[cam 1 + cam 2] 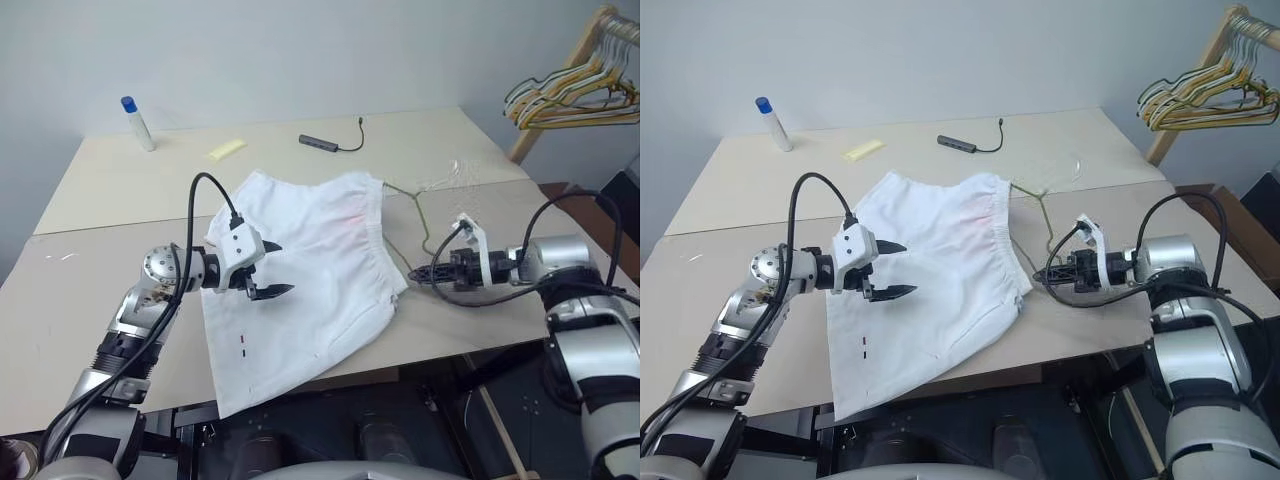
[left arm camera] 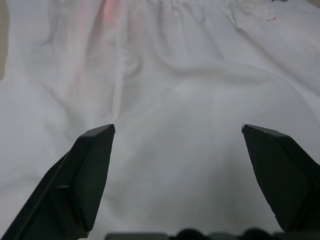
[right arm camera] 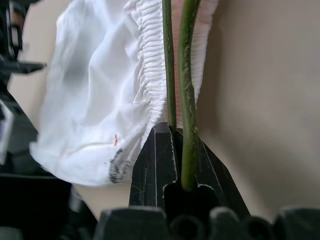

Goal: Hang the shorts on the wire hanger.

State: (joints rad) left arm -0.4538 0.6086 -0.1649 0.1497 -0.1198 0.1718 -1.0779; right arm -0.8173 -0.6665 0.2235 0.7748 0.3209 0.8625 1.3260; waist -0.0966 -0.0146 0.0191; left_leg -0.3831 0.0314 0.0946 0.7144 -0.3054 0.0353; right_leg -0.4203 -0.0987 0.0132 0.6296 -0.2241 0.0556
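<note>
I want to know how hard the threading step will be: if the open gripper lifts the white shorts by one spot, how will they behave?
The shorts will probably drape limply: they lie creased and flat, one end hanging over the table edge. They look thin and light. The gathered waistband beside the wire hanger may bunch, so the opening likely won't hold itself open.

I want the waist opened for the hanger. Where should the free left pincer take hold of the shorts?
Probably at the gathered waistband of the shorts, coming from the table's far side beside the wire hanger that the right pincer holds. The ruffled band stands up thicker than the flat legs beneath the open left pincer.
</note>
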